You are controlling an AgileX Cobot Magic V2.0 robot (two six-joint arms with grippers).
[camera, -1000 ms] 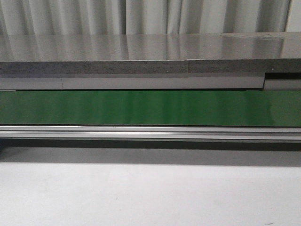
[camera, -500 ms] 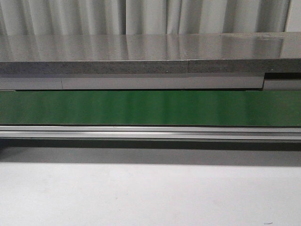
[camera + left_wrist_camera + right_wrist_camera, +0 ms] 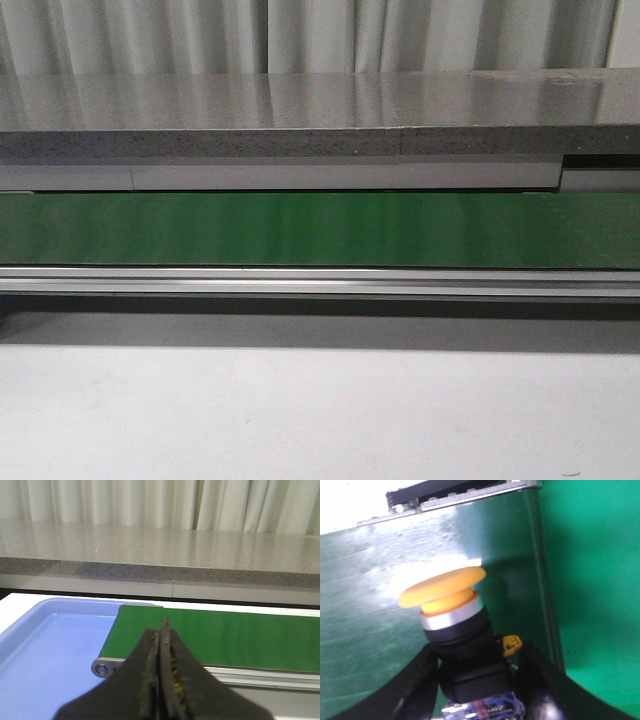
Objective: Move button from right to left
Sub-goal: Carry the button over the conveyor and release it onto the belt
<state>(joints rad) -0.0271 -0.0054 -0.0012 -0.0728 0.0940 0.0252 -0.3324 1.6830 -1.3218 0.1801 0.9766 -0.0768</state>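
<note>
In the right wrist view the button [image 3: 451,611] has a round yellow-orange cap, a silver ring and a dark boxy body with a small yellow side tab. My right gripper [image 3: 477,665] is shut on the button's body, one black finger on each side, above a glossy green surface. In the left wrist view my left gripper [image 3: 161,645] is shut and empty, its black fingers pressed together, above the end of the green conveyor belt [image 3: 235,637]. Neither gripper nor the button shows in the front view.
A blue tray [image 3: 45,650] lies beside the belt's end roller in the left wrist view. In the front view the green belt [image 3: 320,228] runs across, with an aluminium rail [image 3: 320,282] in front and a grey stone counter [image 3: 300,110] behind. White table [image 3: 320,420] lies nearest.
</note>
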